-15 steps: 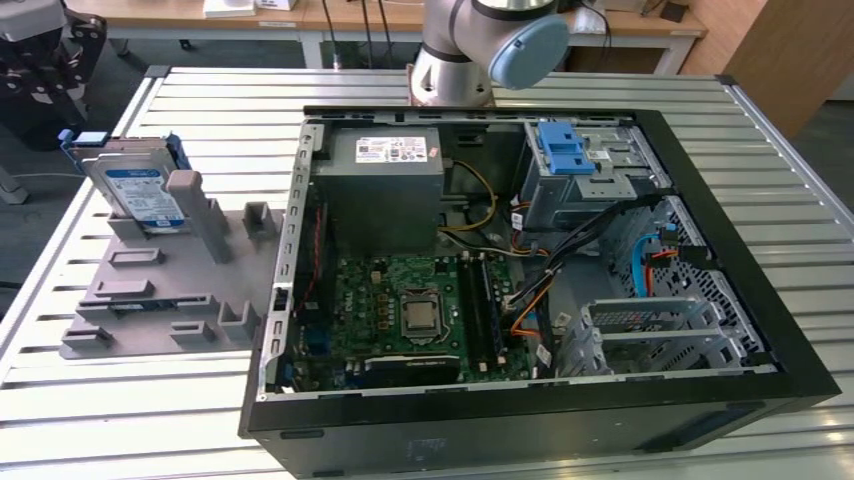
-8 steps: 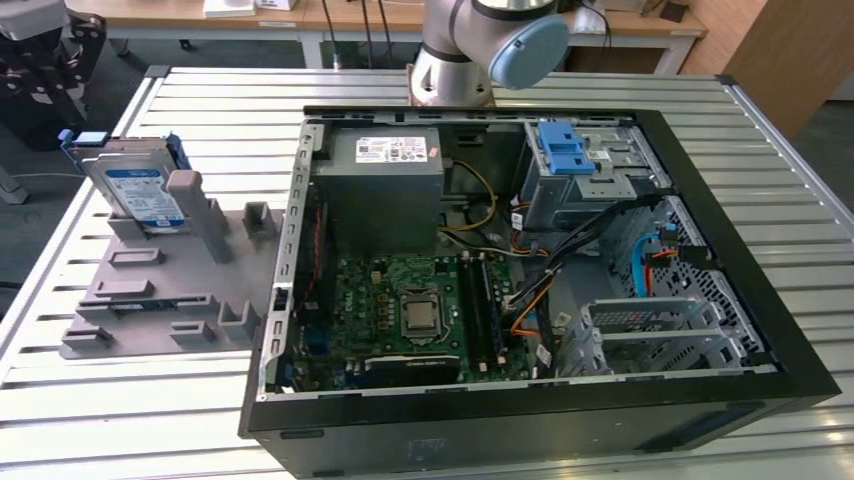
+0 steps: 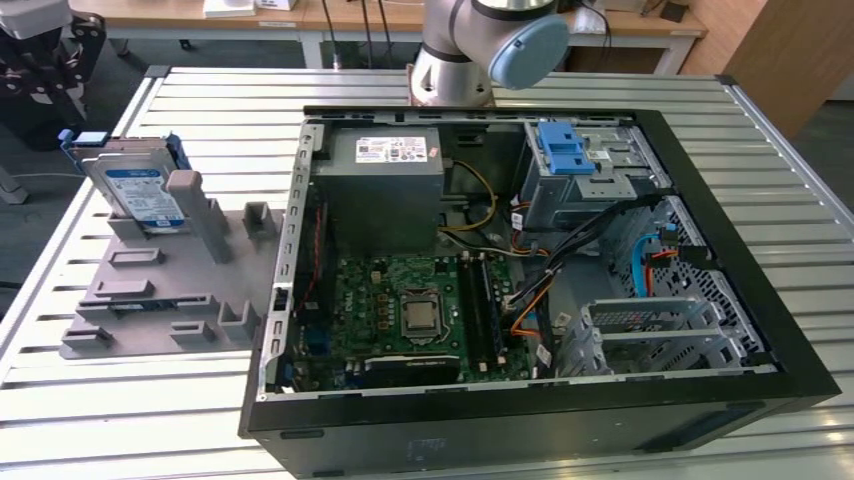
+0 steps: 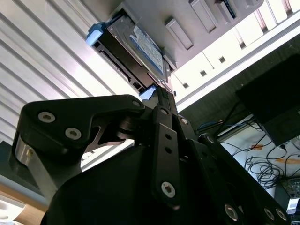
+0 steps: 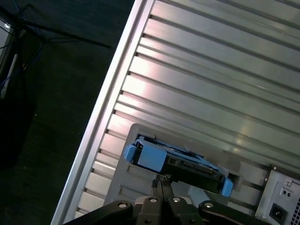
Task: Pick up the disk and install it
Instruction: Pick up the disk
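Observation:
The disk [image 3: 139, 192], a silver drive with a blue-and-white label in a blue bracket, stands on edge in a slot of the grey holder [image 3: 160, 290] at the exterior view's left. In both wrist views it lies just beyond the fingertips: disk [image 5: 176, 161], disk [image 4: 136, 49]. My gripper [image 5: 161, 179] is shut, its two black fingers pressed together with nothing between them, and its tips point at the disk's upper edge without touching it. The second wrist view shows the same gripper [image 4: 161, 93] with its fingers together.
An open computer case [image 3: 747, 300] lies on the slatted metal table [image 3: 214, 110], with a grey drive bay and blue latch [image 3: 567, 150] at its far right corner. The table's edge and dark floor [image 5: 47, 93] are close beside the holder.

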{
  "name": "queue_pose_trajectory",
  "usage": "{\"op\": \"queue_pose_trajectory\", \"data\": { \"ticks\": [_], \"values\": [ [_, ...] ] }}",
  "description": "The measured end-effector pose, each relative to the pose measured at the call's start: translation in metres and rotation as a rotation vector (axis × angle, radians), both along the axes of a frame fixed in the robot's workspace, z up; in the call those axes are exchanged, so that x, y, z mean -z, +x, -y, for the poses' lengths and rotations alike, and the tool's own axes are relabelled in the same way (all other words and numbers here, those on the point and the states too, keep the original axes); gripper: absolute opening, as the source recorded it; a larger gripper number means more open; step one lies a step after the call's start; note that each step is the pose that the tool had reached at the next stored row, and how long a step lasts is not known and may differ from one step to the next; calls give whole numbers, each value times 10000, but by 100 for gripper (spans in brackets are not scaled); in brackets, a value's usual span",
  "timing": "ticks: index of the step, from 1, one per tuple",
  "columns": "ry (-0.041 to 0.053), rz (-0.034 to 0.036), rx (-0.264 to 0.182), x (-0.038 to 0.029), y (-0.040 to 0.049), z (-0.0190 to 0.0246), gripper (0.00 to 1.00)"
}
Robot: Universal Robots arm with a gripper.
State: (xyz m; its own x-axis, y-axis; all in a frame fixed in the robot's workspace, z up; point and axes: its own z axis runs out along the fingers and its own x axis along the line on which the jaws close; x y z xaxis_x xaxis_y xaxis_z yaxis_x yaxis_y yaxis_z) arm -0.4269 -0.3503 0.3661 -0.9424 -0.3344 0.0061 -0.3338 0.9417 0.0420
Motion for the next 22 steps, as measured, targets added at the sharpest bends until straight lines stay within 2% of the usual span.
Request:
{"op": "queue_pose_trajectory", "data": {
  "ticks": [22],
  "values": [
    [0,0,-1221,0,-15,0,11]
  ]
}}
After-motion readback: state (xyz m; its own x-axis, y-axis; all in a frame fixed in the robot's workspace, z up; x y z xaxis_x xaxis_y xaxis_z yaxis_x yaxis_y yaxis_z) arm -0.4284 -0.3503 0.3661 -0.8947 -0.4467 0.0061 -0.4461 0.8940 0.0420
